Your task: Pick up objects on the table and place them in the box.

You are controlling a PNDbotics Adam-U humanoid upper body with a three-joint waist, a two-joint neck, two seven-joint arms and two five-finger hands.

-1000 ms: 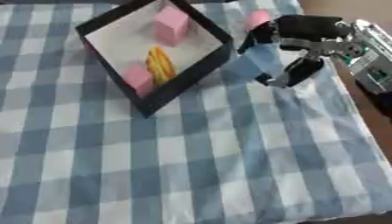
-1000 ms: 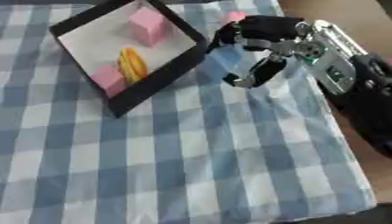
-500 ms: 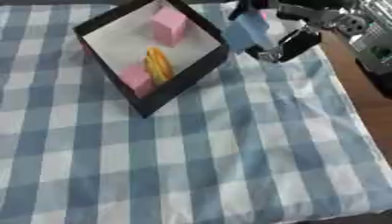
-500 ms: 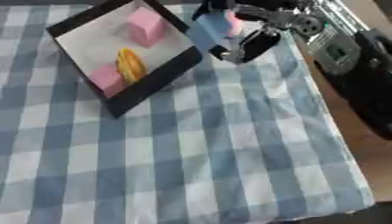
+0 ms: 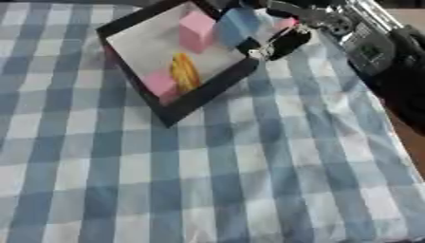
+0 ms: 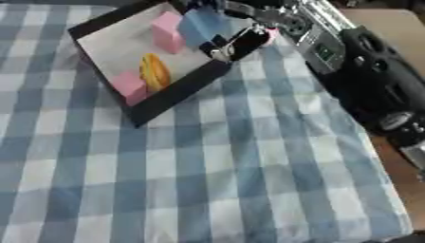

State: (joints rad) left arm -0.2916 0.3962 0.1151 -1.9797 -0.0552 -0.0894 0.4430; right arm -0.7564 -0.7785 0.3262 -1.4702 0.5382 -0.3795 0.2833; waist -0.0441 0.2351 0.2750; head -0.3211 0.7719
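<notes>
A black-rimmed box [image 5: 204, 97] with a white floor lies tilted at the top of the checked cloth. Inside it are a tall pink block [image 5: 198, 31], a yellow banana-shaped object [image 5: 184, 72] and a second pink block [image 5: 160, 84]. My right hand [image 5: 278, 40] reaches in from the upper right and is shut on a light blue block [image 5: 236, 26], which hangs over the box's right corner. A small pink thing [image 5: 286, 23] shows just behind the hand on the cloth. My left hand is not in view.
The blue-and-white checked tablecloth [image 5: 207, 180] covers the table. Its right edge [image 6: 390, 156] lies on the brown table top, and my black right arm [image 6: 374, 85] runs along that side.
My right hand has carried the light blue block up and to the left, from the cloth beside the box to above the box's right corner. The camera has also shifted.
</notes>
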